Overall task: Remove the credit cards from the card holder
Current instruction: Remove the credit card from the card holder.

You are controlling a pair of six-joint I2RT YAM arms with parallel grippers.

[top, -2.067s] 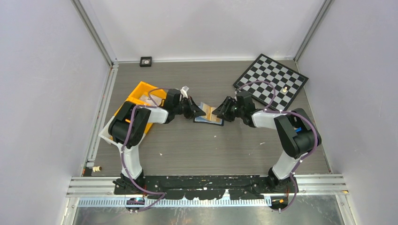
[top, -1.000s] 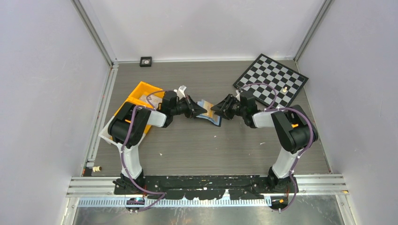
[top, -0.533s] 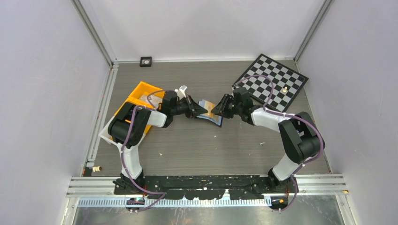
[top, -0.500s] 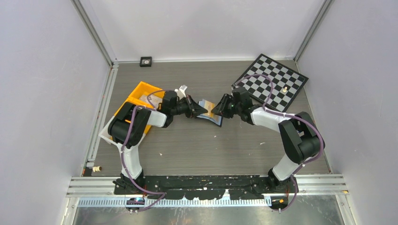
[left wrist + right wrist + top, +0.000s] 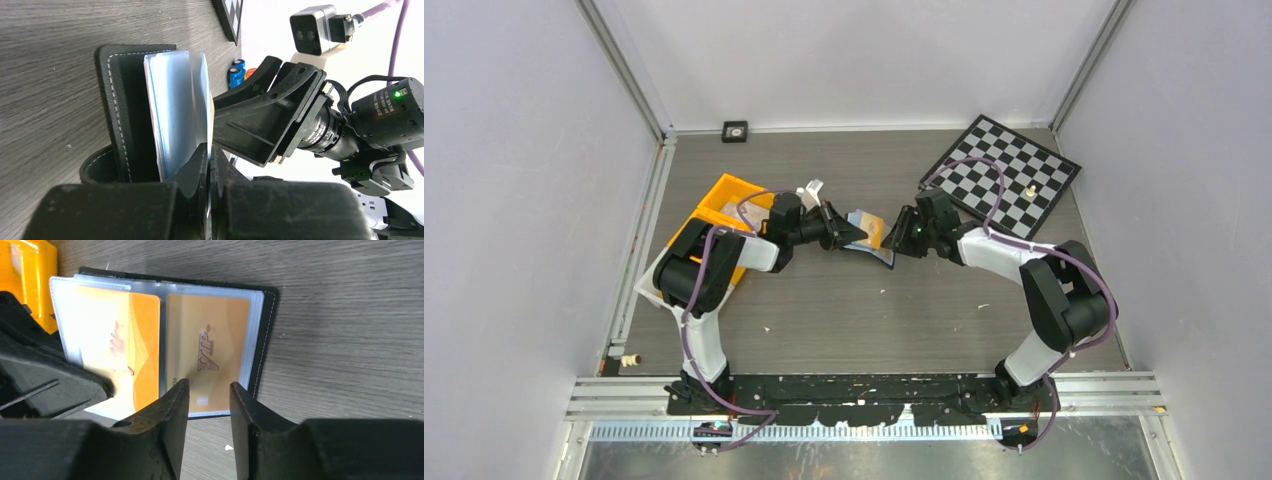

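Note:
The black card holder (image 5: 265, 340) is held open over the table, between both grippers in the top view (image 5: 882, 258). Two orange-tan credit cards (image 5: 212, 345) sit in its clear sleeves. My left gripper (image 5: 210, 156) is shut on a thin clear sleeve page and holds it upright; pale blue sleeves (image 5: 175, 110) stand beside it. It also shows in the top view (image 5: 854, 236). My right gripper (image 5: 209, 392) is open and empty, just in front of the right-hand card's lower edge, and shows in the top view (image 5: 894, 240).
An orange bin (image 5: 724, 212) lies under the left arm, over a white tray (image 5: 650, 286). A chessboard (image 5: 1004, 172) with a small piece (image 5: 1030, 188) is at the back right. A small black square (image 5: 735, 131) sits at the back wall.
My right gripper has barely moved and is still at the card holder. The left gripper lifted the sleeve page earlier and now holds it still.

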